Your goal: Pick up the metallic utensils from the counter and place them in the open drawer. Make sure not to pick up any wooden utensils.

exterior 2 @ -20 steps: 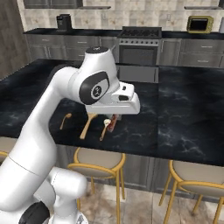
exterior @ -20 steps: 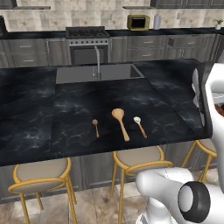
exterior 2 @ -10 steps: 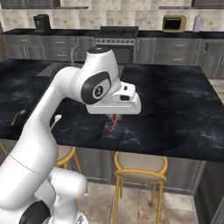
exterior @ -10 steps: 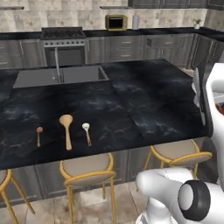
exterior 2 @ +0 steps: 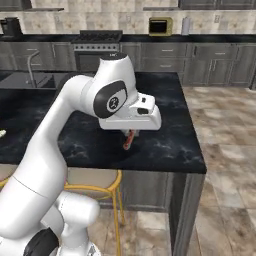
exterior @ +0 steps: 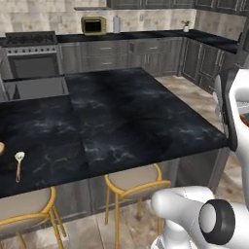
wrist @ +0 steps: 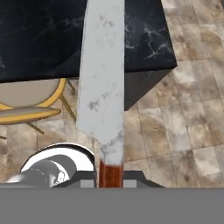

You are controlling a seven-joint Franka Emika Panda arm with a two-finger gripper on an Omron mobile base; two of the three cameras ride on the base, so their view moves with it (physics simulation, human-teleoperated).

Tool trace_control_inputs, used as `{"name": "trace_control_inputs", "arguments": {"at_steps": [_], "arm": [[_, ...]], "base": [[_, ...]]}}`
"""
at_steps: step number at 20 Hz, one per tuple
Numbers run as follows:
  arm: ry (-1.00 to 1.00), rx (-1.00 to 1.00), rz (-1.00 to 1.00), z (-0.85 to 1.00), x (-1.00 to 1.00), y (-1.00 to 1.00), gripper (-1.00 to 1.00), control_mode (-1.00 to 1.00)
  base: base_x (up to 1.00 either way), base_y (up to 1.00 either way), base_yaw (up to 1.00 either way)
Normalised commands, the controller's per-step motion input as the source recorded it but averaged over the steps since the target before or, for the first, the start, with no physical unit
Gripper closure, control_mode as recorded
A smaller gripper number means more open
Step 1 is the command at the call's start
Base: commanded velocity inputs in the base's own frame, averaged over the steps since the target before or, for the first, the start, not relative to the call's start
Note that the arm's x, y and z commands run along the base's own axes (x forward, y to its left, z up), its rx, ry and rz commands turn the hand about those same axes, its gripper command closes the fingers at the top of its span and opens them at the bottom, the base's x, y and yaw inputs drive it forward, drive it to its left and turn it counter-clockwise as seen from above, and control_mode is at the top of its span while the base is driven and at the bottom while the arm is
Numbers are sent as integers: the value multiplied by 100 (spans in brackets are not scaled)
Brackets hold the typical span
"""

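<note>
My gripper is shut on the red-brown handle of a metallic knife, whose silvery blade points away from the hand over the counter's edge and the tiled floor. In the right base view the gripper hangs under the white hand above the black counter near its right end, with the knife slanting down from it. Far left on the counter lies a small utensil with a pale head and tan handle. A tan wooden spoon's tip shows at the frame edge. The open drawer is out of view.
Yellow-framed stools stand under the counter's near edge. A sink is set into the counter's back left. Tiled floor opens to the right of the counter's end. Grey cabinets and a stove line the back wall.
The whole picture has shifted left, so the base has driven right. The utensils on the counter now sit at the far left edge. The knife stays in my gripper.
</note>
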Motion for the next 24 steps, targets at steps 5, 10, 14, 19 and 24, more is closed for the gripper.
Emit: {"name": "trace_control_inputs", "arguments": {"at_steps": [5, 10, 14, 19, 24], "arm": [[0, 0, 0, 0, 0, 0, 100, 100], [0, 0, 0, 0, 0, 0, 100, 100], [0, 0, 0, 0, 0, 0, 100, 100], [0, 0, 0, 0, 0, 0, 100, 100], [0, 0, 0, 0, 0, 0, 100, 100]], "base": [[48, -100, -12], [52, -100, 3], [69, -100, 8], [64, -100, 6], [91, -99, 30]]}}
